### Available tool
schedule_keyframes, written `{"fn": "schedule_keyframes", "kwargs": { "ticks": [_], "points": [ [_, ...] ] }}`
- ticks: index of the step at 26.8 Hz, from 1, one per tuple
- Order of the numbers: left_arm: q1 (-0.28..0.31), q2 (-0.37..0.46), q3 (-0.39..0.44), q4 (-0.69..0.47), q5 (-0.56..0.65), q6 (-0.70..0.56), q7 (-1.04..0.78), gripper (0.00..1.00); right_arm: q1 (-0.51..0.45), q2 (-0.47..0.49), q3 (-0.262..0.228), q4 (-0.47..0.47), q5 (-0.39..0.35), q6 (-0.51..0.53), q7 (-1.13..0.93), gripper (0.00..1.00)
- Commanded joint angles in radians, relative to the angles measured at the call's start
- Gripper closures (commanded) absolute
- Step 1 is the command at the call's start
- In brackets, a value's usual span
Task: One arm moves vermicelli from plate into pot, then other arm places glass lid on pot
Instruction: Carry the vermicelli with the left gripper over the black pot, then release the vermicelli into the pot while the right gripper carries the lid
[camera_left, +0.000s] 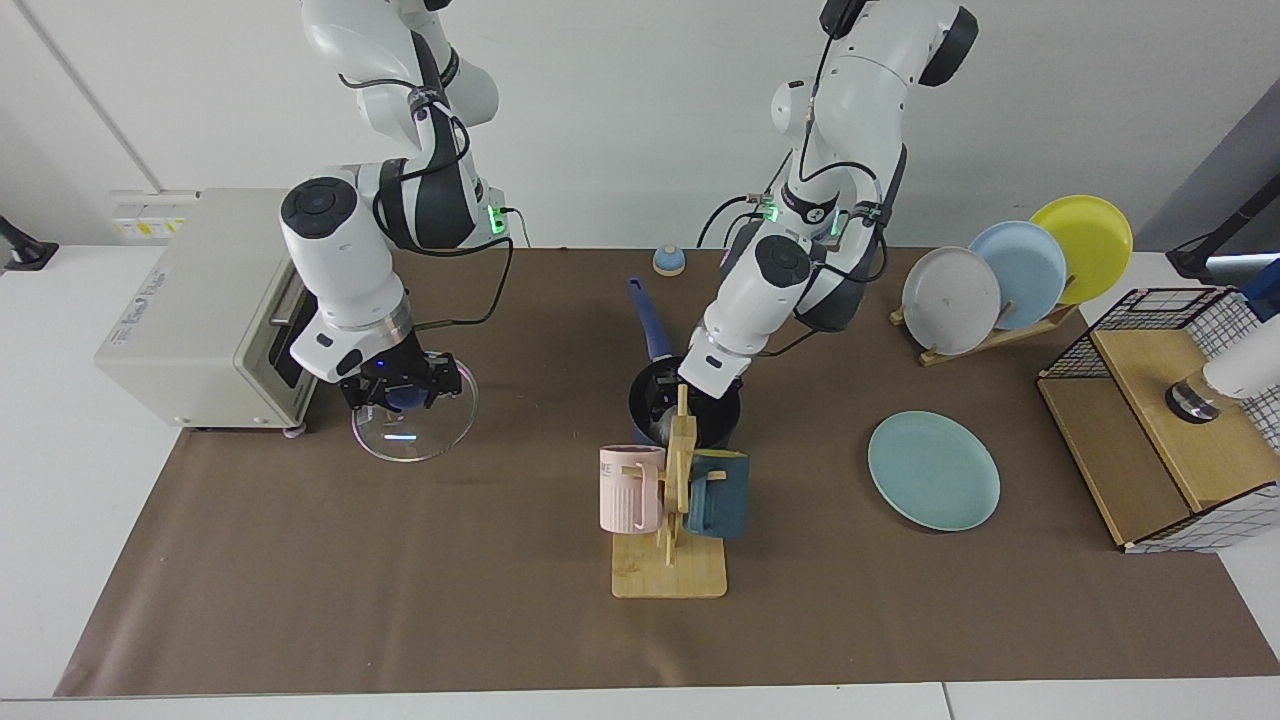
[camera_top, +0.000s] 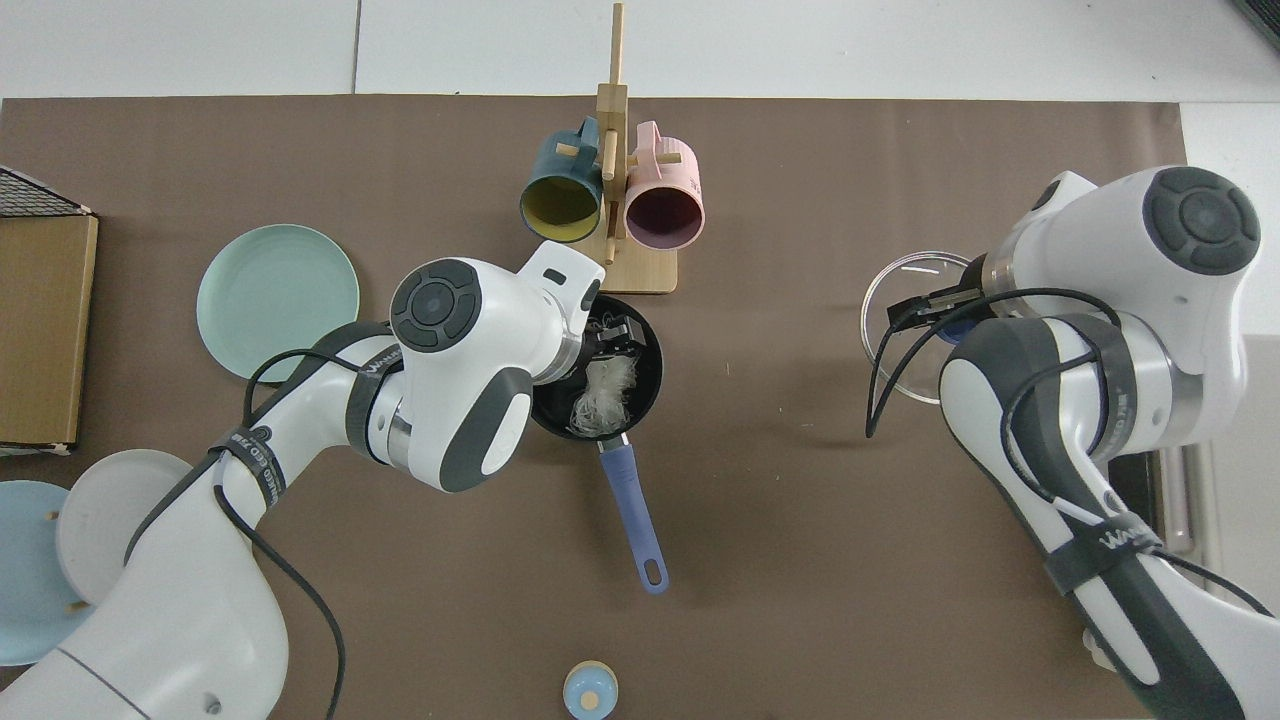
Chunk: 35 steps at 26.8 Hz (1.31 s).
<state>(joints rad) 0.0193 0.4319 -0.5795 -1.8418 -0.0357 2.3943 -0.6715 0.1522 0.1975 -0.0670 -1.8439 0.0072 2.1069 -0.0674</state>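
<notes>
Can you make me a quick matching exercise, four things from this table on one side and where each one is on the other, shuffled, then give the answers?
Things:
1. vermicelli
2. glass lid
3. light-teal plate
4. pink mug

Places:
A. hanging on the wooden mug stand
B. held by its knob in the right gripper
C. lying bare on the brown mat
D. inside the pot, below the left gripper

Pairs: 1-D, 2-B, 3-C, 4-A
</notes>
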Motion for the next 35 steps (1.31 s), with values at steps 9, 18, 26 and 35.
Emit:
{"fn": "schedule_keyframes", "kwargs": {
  "ticks": [9, 18, 26, 35],
  "points": [
    [0.019, -0.128, 0.072, 0.163, 0.017, -0.324, 0.073, 0.0, 0.049, -0.141, 0.065, -0.199, 0.01, 0.097, 0.237, 1.0],
    [0.039, -0.263, 0.21, 0.231, 0.03, -0.573, 0.263, 0.0, 0.056, -0.115, 0.248, -0.143, -0.047, 0.088, 0.633, 1.0],
    [0.07, -0.39, 0.383, 0.23, 0.028, -0.716, 0.562, 0.0, 0.084, -0.009, 0.381, 0.004, -0.153, 0.012, 0.922, 1.0],
    [0.071, -0.432, 0.478, 0.214, 0.028, -0.727, 0.676, 0.0, 0.17, 0.201, 0.428, 0.256, -0.266, -0.091, 1.17, 1.0]
  ]
}}
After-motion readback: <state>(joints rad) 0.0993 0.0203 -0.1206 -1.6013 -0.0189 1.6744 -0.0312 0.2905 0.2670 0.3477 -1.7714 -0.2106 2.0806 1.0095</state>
